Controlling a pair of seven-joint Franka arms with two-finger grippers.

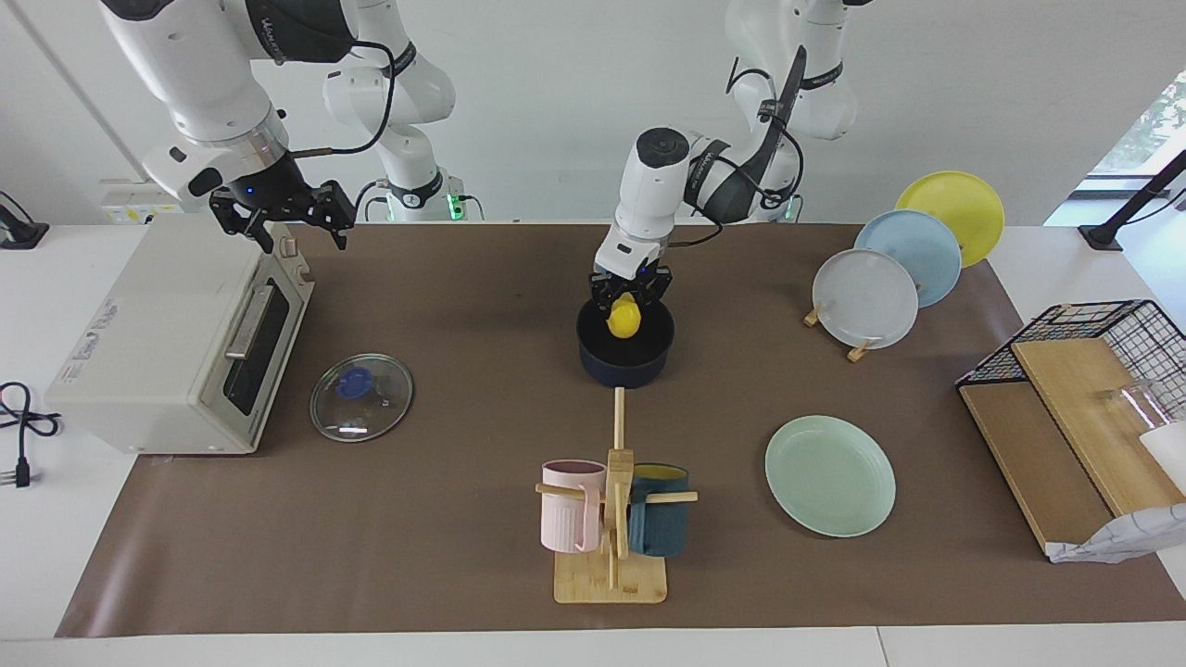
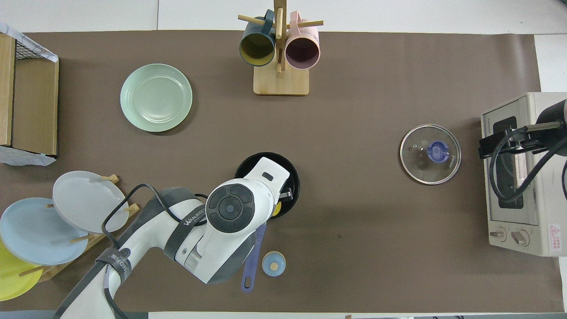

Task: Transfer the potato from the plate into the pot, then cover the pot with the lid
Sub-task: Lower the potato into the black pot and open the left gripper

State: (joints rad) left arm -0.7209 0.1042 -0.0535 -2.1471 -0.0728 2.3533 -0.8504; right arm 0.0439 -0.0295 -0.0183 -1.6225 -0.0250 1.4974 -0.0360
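mugs on the wooden rack point(image 1: 611, 519) are hanging in front while the left hand point(image 1: 629, 295), clamping the potato point(image 1: 624, 320), is hovering directly over the pot point(image 1: 626, 352), and the right hand point(image 1: 295, 220), gaping empty over the toaster oven point(image 1: 176, 343), is waiting nearer the lid point(image 1: 361, 396).

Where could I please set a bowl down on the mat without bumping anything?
Bare patches: between the lid and the pot; between the lid and the mug rack; between the plate and the pot. Crowded: at the pot, where the left hand holds the potato, and the plate stand.
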